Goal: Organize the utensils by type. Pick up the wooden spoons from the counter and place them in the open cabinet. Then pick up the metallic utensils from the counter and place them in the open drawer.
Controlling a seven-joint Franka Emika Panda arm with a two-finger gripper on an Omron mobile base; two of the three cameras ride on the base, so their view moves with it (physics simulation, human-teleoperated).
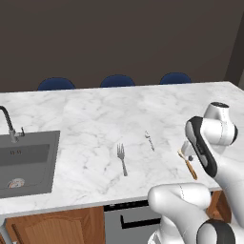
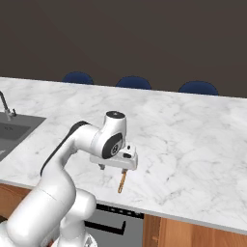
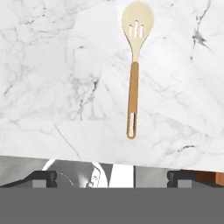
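Lying flat on the white marble counter (image 1: 95,119), the utensils are spread along its near half, and the left base view runs through them from nine o'clock to three. At nine o'clock a grey sink (image 1: 26,164) is sunk into the slab, with a dark faucet (image 1: 9,125) at its back edge. Near the middle, toward six o'clock, a grey metal fork (image 1: 122,159) lies with its tines pointing to twelve. Just to its right, and a little farther back, a thinner metal spoon (image 1: 149,141) lies apart from it. At three o'clock a wooden spoon (image 1: 189,166) shows its brown handle, partly hidden by the white arm. Three blue chairs (image 1: 116,81) stand behind the far edge at twelve o'clock.

In the right base view the gripper (image 2: 114,167) hangs over the counter's near edge, above the wooden spoon (image 2: 122,182), whose handle sticks out toward six o'clock.

The hand view looks straight down on the wooden spoon (image 3: 133,74): its pale slotted bowl at twelve o'clock, its brown handle running to six, a slot near the handle's end. Both dark fingertips (image 3: 43,178) sit far apart at the bottom corners, so the jaws stand spread wide, and they grasp nothing; the spoon rests untouched on the marble.
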